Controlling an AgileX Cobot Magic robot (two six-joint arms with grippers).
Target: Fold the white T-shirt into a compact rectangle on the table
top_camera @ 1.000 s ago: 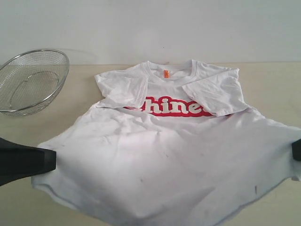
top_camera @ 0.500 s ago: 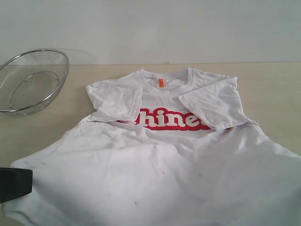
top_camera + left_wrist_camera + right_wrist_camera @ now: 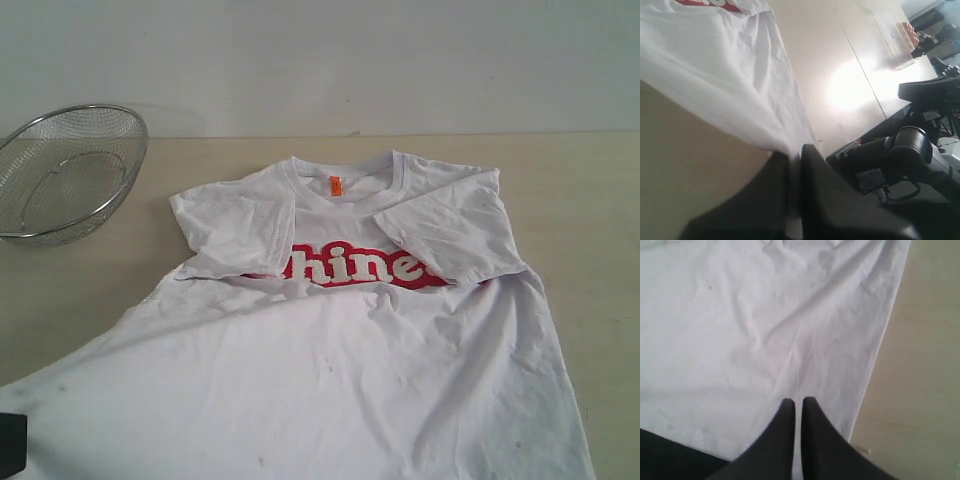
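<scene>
Shows the shirt (image 3: 350,390) face up on the table (image 3: 580,190), collar at the far side, both sleeves (image 3: 235,225) turned in over the chest and half covering the red lettering (image 3: 350,268). Shows the lower half apparently raised off the tabletop and stretched taut toward the near edge, with the hem corners outside the exterior view. Left gripper (image 3: 795,150): closed tight on a corner of the hem, with cloth fanning out from the fingertips; visible only as a dark sliver at the lower left of the exterior view. Right gripper (image 3: 796,401): likewise closed, with creases converging on the tips and a pale strip between them, hence judged to be pinching the hem near the shirt's side edge. Held at both corners for a reason: keeps the hem straight and the body flat as the shirt is drawn toward the near edge. Sleeves in first, leaving a plain rectangle for the crosswise fold. Step in hand, by judgement: pulling the shirt straight before the hem-to-collar fold, roughly midway through the task. Wire basket (image 3: 70,170) at the far left, well apart from the shirt and of no use to the fold. Risk: uneven carry of the two corners, giving a skewed edge.
</scene>
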